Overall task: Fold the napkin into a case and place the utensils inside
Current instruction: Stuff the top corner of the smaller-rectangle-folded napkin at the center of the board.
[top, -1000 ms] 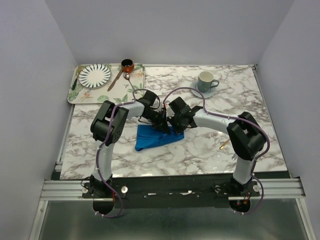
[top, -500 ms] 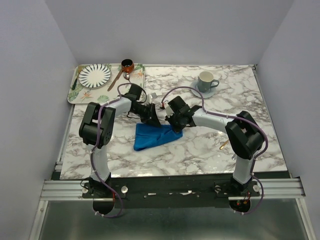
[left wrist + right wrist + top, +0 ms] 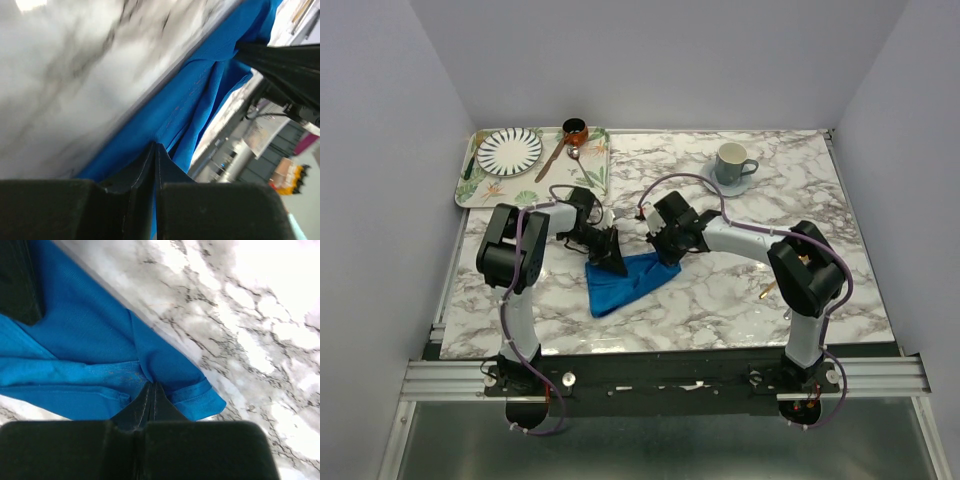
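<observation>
You have the napkin (image 3: 625,282) lying bunched and partly folded on the marble table (image 3: 720,310), near its middle and a little left, between the two arms. Your left gripper (image 3: 612,258) is at the cloth's far left edge; in its wrist view the jaws are pressed together with the tips pressing on the blue fabric. Your right gripper (image 3: 668,252) is at the far right corner, and its wrist view shows the jaws closed on the hemmed corner of the cloth. A gold spoon (image 3: 767,292) lies on the table beside your right arm, well apart from the napkin. A cup (image 3: 730,160) stands at the far right.
</observation>
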You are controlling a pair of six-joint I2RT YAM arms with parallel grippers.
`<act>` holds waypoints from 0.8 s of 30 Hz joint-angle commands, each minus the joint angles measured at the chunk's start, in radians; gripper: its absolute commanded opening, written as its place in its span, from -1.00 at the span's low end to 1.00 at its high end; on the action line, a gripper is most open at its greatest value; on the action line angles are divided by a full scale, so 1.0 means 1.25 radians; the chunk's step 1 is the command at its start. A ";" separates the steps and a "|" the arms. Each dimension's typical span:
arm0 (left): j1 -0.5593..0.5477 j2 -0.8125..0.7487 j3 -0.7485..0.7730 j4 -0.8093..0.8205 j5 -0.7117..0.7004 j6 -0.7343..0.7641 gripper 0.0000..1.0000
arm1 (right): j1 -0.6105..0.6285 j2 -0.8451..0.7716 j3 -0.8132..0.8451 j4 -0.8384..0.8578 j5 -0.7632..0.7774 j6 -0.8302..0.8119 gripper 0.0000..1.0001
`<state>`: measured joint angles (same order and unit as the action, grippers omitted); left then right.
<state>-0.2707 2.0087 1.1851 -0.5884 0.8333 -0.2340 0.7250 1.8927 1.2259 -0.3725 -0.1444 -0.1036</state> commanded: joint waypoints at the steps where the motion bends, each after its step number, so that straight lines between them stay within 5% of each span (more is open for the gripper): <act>1: -0.003 -0.021 -0.073 -0.024 0.002 0.002 -0.71 | 0.019 0.037 -0.032 -0.038 -0.062 -0.020 -0.98; 6: 0.007 -0.081 -0.101 0.003 0.049 0.015 -0.53 | 0.029 0.019 -0.046 -0.046 -0.093 -0.015 -0.98; 14: -0.003 -0.246 -0.230 0.333 0.096 -0.136 -0.03 | 0.030 0.016 -0.057 -0.053 -0.089 0.006 -0.98; 24: -0.077 -0.241 -0.290 0.511 0.062 -0.229 0.04 | 0.029 0.027 -0.054 -0.054 -0.088 0.026 -0.98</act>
<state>-0.3435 1.7065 0.8421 -0.1085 0.9199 -0.4507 0.7490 1.8854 1.2015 -0.3603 -0.2520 -0.0883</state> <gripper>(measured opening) 0.543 0.014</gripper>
